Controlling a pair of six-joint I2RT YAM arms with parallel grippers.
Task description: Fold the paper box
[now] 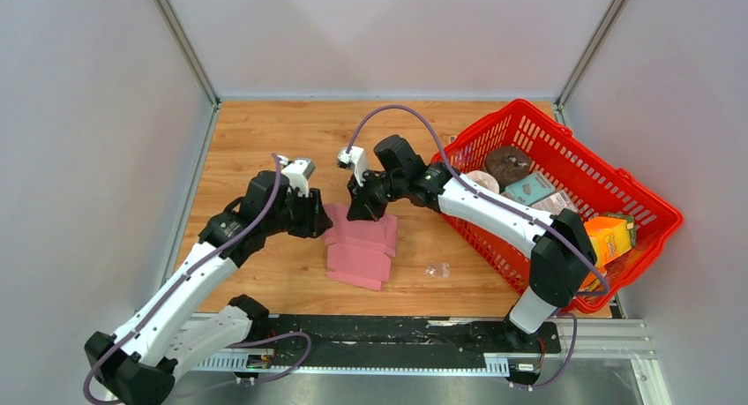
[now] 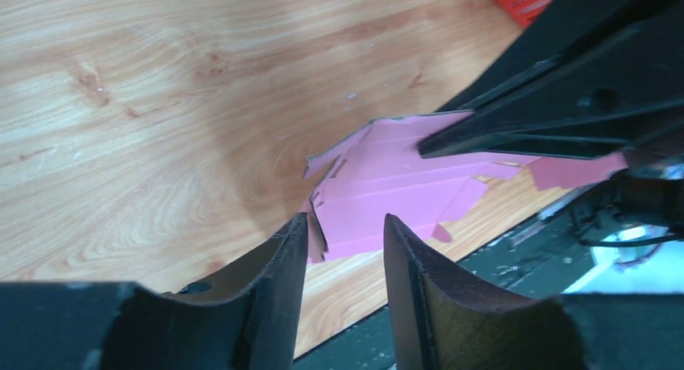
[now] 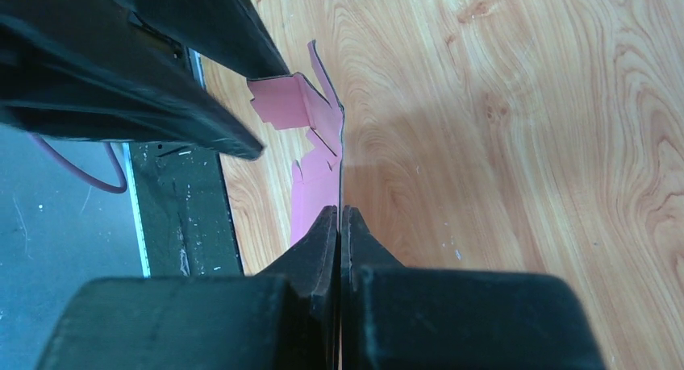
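Note:
The pink paper box (image 1: 362, 251) hangs as a partly creased blank above the wooden table, held by my right gripper, between the two arms. My right gripper (image 1: 362, 213) is at its far edge, shut on that thin edge; in the right wrist view the paper box (image 3: 310, 194) runs edge-on straight into the closed right gripper (image 3: 340, 210). My left gripper (image 1: 317, 221) sits at the blank's left side and is open. In the left wrist view the paper box (image 2: 395, 185) lies just beyond the left gripper (image 2: 345, 225), its near corner beside the left finger, nothing between the fingers.
A red basket (image 1: 529, 114) full of goods stands at the right, close behind the right arm. A small clear plastic scrap (image 1: 437, 269) lies right of the blank. A black rail (image 1: 388, 330) runs along the near table edge. Grey walls enclose the table.

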